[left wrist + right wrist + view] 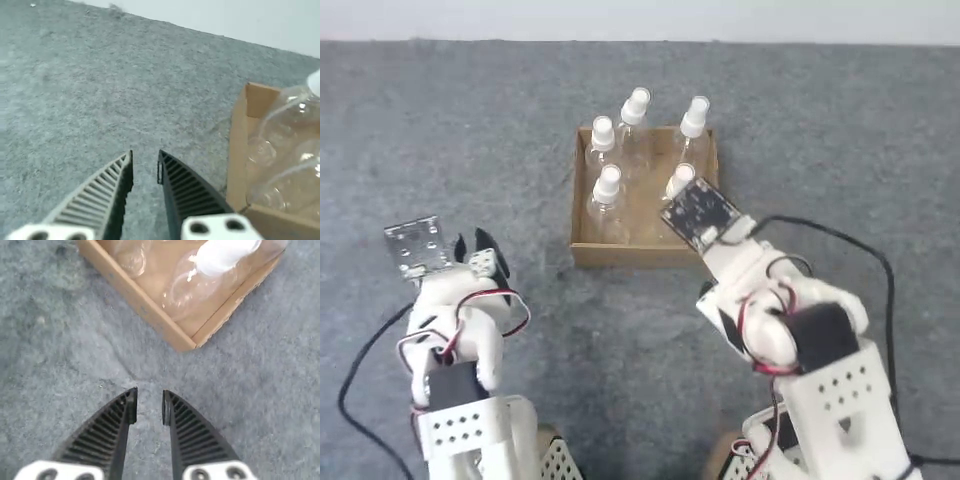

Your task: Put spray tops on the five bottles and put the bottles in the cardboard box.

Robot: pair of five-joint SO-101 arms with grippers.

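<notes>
All five bottles (609,205), spray tops (638,101) on, stand in the cardboard box (620,254) (done, I judge); my left gripper (145,156) and right gripper (149,392) hang slightly parted, empty.

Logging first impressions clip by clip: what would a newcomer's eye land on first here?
Five clear bottles, each with a white spray top, stand together in the cardboard box at the middle of the grey table. The left gripper and the right gripper hang over bare table just short of the box, each slightly open and holding nothing.
</notes>
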